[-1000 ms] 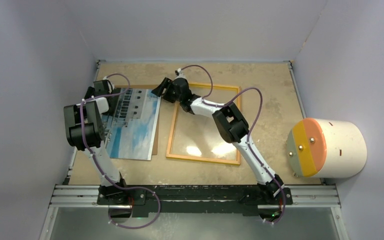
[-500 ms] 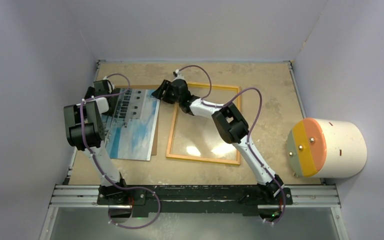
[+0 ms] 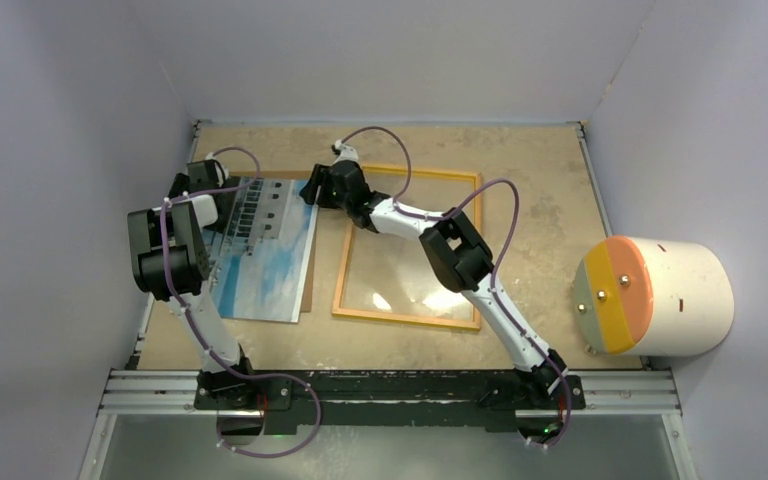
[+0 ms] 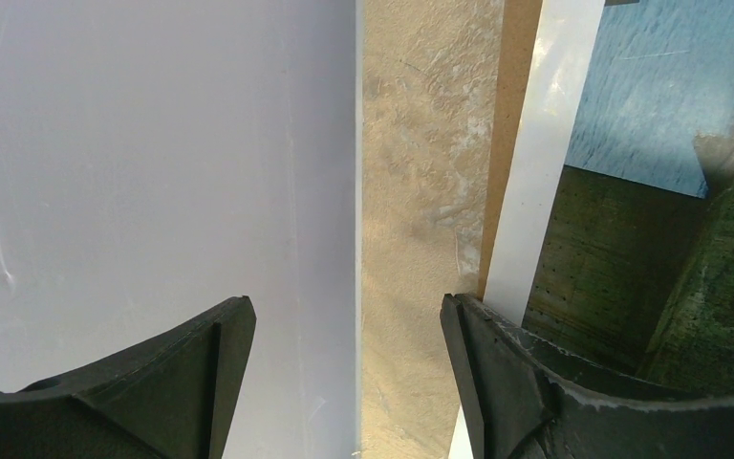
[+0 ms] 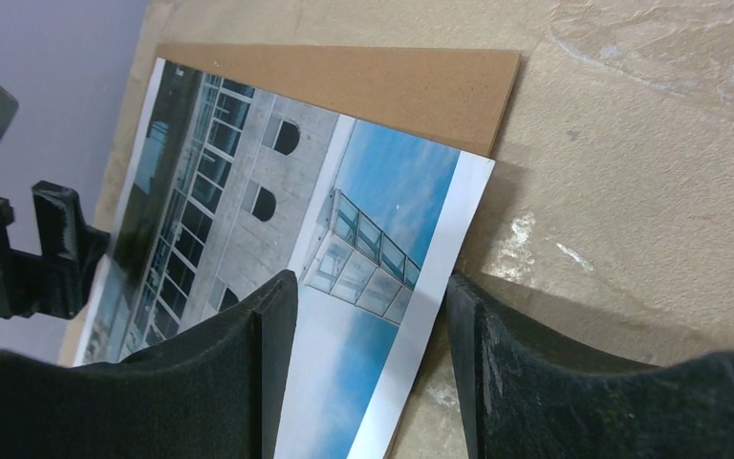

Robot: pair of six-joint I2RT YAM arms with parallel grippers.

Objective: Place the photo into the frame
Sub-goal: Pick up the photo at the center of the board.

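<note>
The photo lies face up at the left of the table, building and blue sky showing. To its right lies the frame, a flat yellow rectangle. My right gripper is at the photo's far right corner. It is open, one finger over the print, the other over bare table, with the white border between them. My left gripper is open at the photo's far left edge. Its right finger is over the white border.
A brown backing board lies under the photo and sticks out at its far side. The left wall is close beside my left gripper. A large white cylinder with an orange and yellow end rests at the right edge.
My right gripper has moved only a little at the photo's far right corner, and its jaws narrowed slightly. The left arm has not moved.
</note>
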